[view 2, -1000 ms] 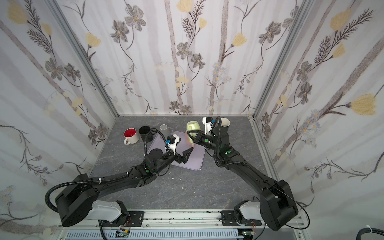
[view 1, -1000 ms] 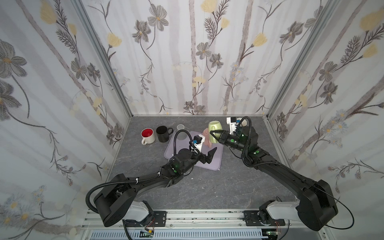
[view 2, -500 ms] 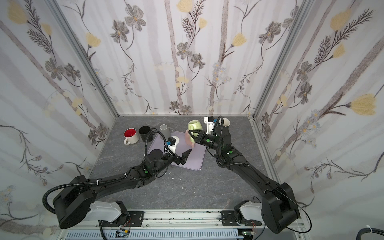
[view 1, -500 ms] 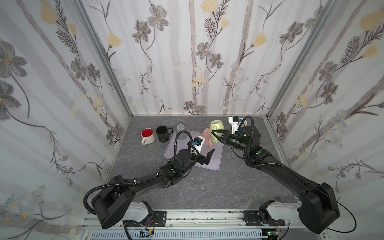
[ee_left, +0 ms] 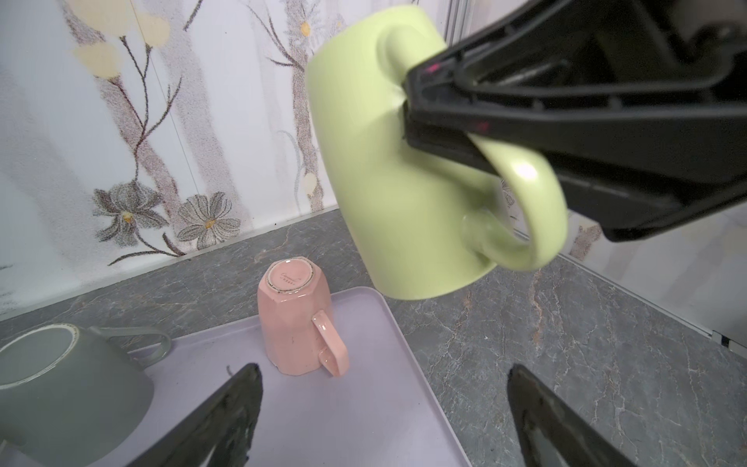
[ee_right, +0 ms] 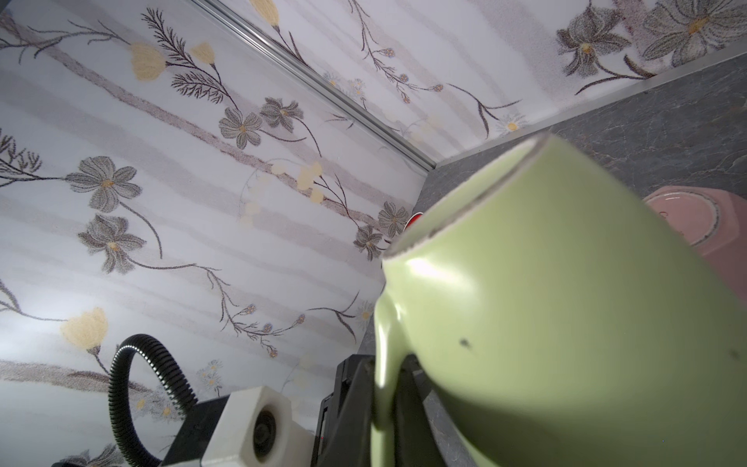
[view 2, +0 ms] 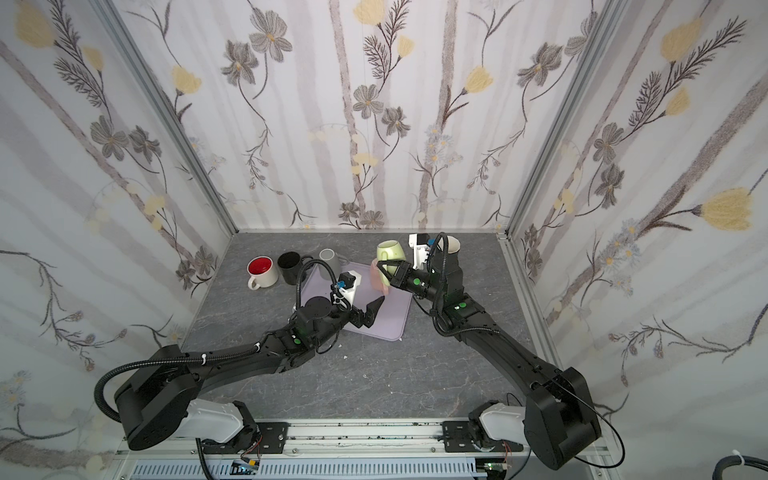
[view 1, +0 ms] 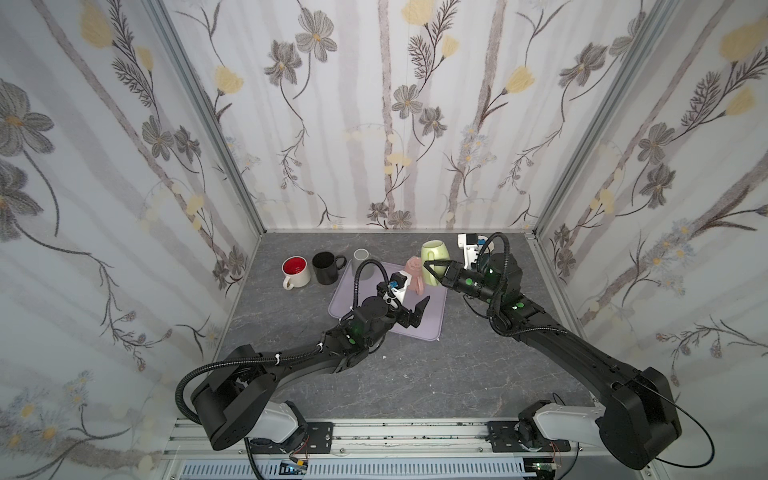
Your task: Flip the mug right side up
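Green glazed ceramic fills the right wrist view: the green mug (ee_right: 566, 303) hangs in the air, pinched by its handle. The right gripper (view 1: 427, 264) has its jaws pressed together on the upper part of that handle loop, as the left wrist view shows clearly (ee_left: 408, 109). The mug is tilted, its narrower end with the unglazed ring pointing up and away from the gripper and its wider end hanging lower. Its opening is not visible in any view. Below the right gripper lie the far corner of the lavender tray (view 1: 432, 328) and the grey stone-look table (view 1: 415, 374).

The left gripper (ee_left: 384, 376) hovers low over the tray with its fingers (ee_left: 242, 388) spread wide and nothing between them. Just ahead of those fingers the pink mug (ee_left: 291, 323) stands base up on the tray, handle turned towards the gripper. Above and beyond it hangs the green mug, apart from the pink one. Off to one side of the left gripper a grey mug (ee_left: 72, 384) rests at the tray's edge. Farther out on that side, in both top views, a white mug with a red inside (view 1: 296, 271) and a black mug (view 1: 326, 267) stand upright on the table.
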Available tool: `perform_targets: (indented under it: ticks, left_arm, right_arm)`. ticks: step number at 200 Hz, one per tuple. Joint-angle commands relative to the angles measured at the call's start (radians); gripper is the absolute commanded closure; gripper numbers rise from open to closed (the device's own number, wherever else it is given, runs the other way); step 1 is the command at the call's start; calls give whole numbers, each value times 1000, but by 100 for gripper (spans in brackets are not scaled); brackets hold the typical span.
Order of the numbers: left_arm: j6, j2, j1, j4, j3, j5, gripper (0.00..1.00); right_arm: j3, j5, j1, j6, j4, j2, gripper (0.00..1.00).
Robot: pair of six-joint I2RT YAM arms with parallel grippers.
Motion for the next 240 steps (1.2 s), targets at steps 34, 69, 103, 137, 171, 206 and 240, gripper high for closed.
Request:
perform_targets:
  ticks: [34,69,103,137,171,206,240]
  left_arm:
    - [-31,-3,-12,181,-8,-2,9]
    - [-33,29,-21,215,32,24,13]
    - [-20,43,-25,212,61,38,15]
    - [-14,58,-26,209,79,40,19]
    - [-8,81,-28,221,99,44,24]
    - [-4,92,-28,229,114,50,35]
    - [-2,92,-30,236,116,44,41]
  right_arm:
    - [-3,-6,3,51,166,7,100]
    - [-7,-10,6,79,193,15,100]
    - [-10,-19,7,94,214,24,100]
    - [-11,-24,7,115,238,25,100]
    - [-12,-37,8,141,261,29,100]
    - [-30,-48,7,174,301,25,100]
    - [-43,-53,8,190,320,24,100]
